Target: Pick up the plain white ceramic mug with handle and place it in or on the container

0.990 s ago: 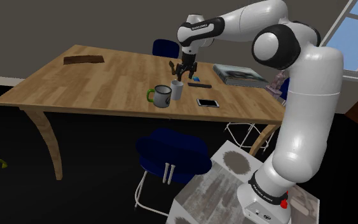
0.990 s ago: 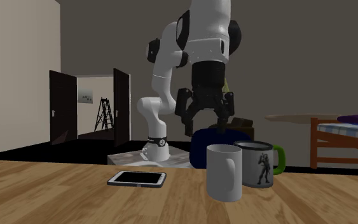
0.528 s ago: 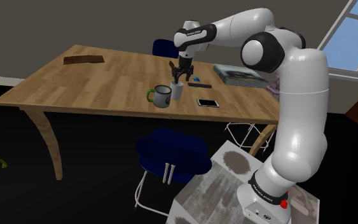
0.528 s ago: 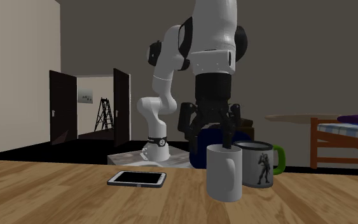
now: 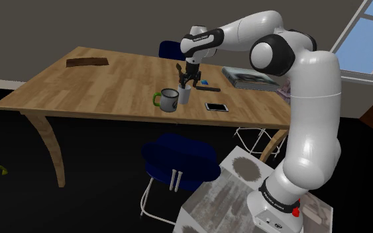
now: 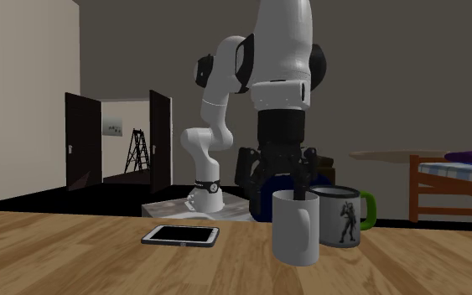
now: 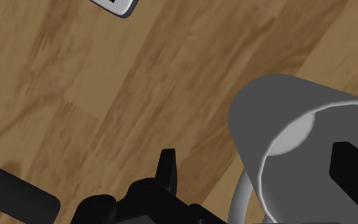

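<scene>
The black hand [image 6: 282, 181] is open and holds nothing. One finger is inside the plain white handled mug [image 6: 297, 228] and one outside its wall, probably for a rim pinch. That mug sits near the wooden desk's [image 5: 92, 86] stand-side edge, just beside the grey green-handled mug [image 6: 343, 216].

The shoulder view is rather dim. The window [image 5: 372, 32] at its upper right is the brightest spot, pale blue, while the walls [image 5: 59, 26] are dull grey. The table [image 5: 105, 83] takes an even, warm light. The white arm [image 5: 317, 112] shows soft grey shading on its round links. In the second exterior view the mug [image 6: 295, 228] looks grey, and a lighter room shows through the doorway [image 6: 125, 126].
</scene>
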Robot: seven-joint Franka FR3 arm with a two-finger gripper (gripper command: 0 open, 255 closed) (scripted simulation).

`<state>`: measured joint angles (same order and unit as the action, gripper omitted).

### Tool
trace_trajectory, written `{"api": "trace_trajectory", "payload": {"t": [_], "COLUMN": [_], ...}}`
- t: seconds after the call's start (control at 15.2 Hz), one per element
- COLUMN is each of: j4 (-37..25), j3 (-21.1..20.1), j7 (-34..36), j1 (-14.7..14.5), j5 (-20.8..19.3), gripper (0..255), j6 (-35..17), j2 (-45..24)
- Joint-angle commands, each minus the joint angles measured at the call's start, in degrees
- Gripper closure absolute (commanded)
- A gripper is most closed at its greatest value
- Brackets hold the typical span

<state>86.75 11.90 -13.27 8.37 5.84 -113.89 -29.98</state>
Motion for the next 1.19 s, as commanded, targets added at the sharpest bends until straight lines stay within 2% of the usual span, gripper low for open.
{"api": "trace_trajectory", "payload": {"t": [0.0,0.07,0.13,0.73,1.12], "j4": [0.02,0.01,0.01,0.02,-2.5], "j3": [0.0,0.0,0.0,0.0,0.19], "j7": [0.0,0.0,0.0,0.0,0.2], "j1": [0.0,0.0,0.0,0.0,-0.02], "j5": [0.0,0.0,0.0,0.0,-0.35], "gripper": [0,0,255,255,255], "j6": [-0.02,-0.01,-0.01,-0.02,3.87], "j2": [0.01,0.0,0.0,0.01,1.41]}}
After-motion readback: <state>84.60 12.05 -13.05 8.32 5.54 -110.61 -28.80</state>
